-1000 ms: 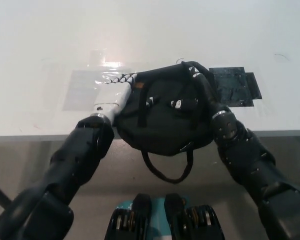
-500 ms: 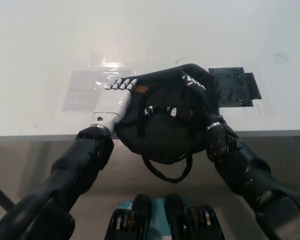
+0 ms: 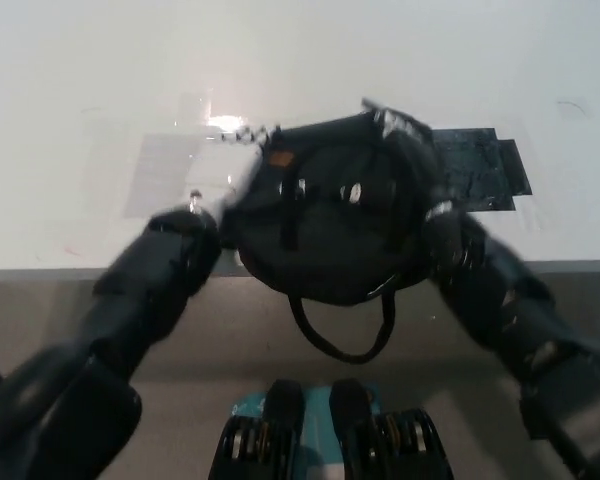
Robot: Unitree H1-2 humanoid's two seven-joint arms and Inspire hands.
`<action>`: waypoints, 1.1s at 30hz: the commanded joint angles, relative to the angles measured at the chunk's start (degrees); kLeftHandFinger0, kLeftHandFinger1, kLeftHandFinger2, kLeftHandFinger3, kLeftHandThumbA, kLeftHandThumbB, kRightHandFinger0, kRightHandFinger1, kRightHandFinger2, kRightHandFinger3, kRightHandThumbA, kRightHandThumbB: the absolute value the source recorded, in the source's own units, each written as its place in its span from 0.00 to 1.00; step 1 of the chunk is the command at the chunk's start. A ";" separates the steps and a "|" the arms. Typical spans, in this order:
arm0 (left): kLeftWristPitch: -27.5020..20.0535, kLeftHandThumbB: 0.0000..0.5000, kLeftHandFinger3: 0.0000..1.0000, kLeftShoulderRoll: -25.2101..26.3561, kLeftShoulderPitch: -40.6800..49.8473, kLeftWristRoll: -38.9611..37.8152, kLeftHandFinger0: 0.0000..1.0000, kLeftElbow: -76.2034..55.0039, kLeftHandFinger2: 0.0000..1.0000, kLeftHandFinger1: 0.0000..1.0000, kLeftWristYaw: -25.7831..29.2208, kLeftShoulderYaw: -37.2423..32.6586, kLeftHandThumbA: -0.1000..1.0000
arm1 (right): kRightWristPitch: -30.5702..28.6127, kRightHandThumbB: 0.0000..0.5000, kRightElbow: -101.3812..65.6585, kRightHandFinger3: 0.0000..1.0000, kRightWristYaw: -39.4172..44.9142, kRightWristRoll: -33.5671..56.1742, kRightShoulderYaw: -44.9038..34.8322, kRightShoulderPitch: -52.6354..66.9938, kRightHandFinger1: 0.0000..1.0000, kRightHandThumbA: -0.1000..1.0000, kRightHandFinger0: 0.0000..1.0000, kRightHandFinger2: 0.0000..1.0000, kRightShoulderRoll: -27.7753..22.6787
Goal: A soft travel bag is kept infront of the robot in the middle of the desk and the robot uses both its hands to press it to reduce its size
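Surface: white bench (image 3: 90, 90) with a glare patch at about 11 o'clock of the bag, a clear taped sheet (image 3: 165, 170) at 9 o'clock and a dark flat mat (image 3: 485, 170) at 3 o'clock.
Bag: the black soft travel bag (image 3: 330, 225) sits at the near edge of the bench, its lower part overhanging, a loop strap (image 3: 342, 335) dangling at 6 o'clock.
Left hand: the white left hand (image 3: 242, 140) is at the bag's 10 o'clock side; blur hides it (only a smear of pale tips), so whether the fingers are apart or together I cannot tell.
Right hand: the black right hand (image 3: 400, 130) lies over the bag's 1 o'clock shoulder; its fingers cannot be told either.
Just changed: both arms are a little higher than half a second ago, the white hand now a pale blur at the bag's left side.
Versus earlier: the whole picture has shifted slightly, so the camera moved; the bag looks bunched tighter.
Meaning: probably easing off the press, the hands lifting.
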 commanded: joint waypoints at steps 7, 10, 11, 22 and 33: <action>-4.50 0.59 1.00 2.81 -13.93 -15.59 1.00 -7.72 1.00 1.00 -9.43 17.77 1.00 | 0.02 0.26 -8.56 1.00 2.65 4.64 -7.31 -12.90 1.00 1.00 1.00 1.00 -5.54; -4.72 0.62 1.00 3.63 -14.98 -16.63 1.00 -12.82 1.00 1.00 -11.55 21.45 1.00 | 2.04 0.29 -15.13 1.00 4.48 6.68 -10.80 -13.43 1.00 1.00 1.00 1.00 -7.31; -4.17 0.65 1.00 3.99 -15.01 -17.16 1.00 -14.52 1.00 1.00 -13.10 22.19 1.00 | 3.64 0.33 -17.79 1.00 4.82 6.57 -11.39 -13.15 1.00 1.00 1.00 1.00 -7.77; 6.64 0.70 1.00 8.06 -7.90 -23.63 1.00 -44.33 1.00 1.00 -23.34 30.47 1.00 | 12.97 0.47 -48.12 1.00 11.84 12.74 -19.51 -6.38 1.00 1.00 1.00 1.00 -10.84; 15.73 0.70 1.00 10.04 17.26 -42.03 1.00 -105.67 1.00 1.00 -26.79 35.13 1.00 | 28.09 0.43 -108.71 1.00 14.58 31.88 -23.69 14.15 1.00 1.00 1.00 1.00 -13.52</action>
